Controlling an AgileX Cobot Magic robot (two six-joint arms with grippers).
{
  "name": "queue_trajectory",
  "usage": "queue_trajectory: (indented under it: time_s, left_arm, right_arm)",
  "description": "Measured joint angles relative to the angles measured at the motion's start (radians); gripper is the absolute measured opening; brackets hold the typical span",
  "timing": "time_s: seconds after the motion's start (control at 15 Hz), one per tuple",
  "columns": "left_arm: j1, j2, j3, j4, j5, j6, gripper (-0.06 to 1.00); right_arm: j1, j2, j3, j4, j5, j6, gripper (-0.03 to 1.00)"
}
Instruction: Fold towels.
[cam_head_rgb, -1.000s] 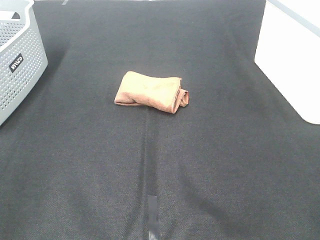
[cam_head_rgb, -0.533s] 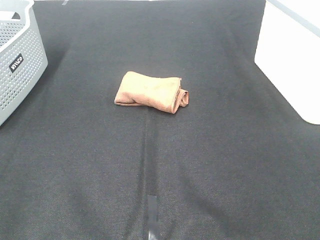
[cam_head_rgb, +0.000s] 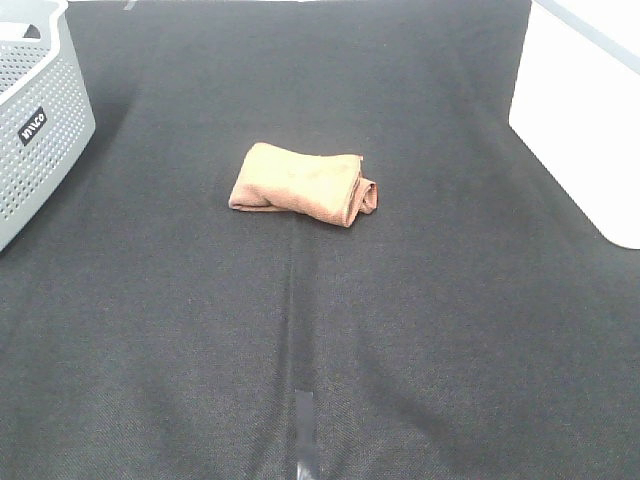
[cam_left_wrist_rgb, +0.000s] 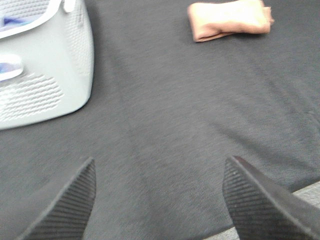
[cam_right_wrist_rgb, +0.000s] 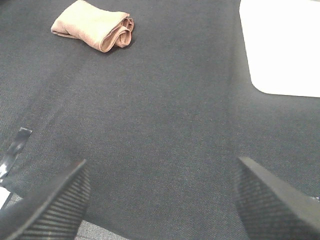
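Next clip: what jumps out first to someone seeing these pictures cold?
A small reddish-brown towel, folded into a compact bundle, lies alone near the middle of the black table cover. A grey perforated basket sits at the far left edge and a white surface at the far right. Both grippers, left and right, are open, away from the towel.

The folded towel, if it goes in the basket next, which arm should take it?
Probably left. The basket sits on that arm's side, the towel lies centrally, and both grippers are open and empty.
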Motion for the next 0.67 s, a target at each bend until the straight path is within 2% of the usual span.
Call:
queue_trajectory:
  time_s: [0.2,0.67]
  left_arm:
    - [0.0,0.0,0.0,-0.038,-0.009,0.04,0.69]
    - [0.0,0.0,0.0,-0.04,-0.009,0.041,0.69]
  right_arm:
    - [0.0,0.0,0.0,0.001,0.0,0.0,0.75]
    - [0.0,0.001,0.0,0.001,0.0,0.0,0.75]
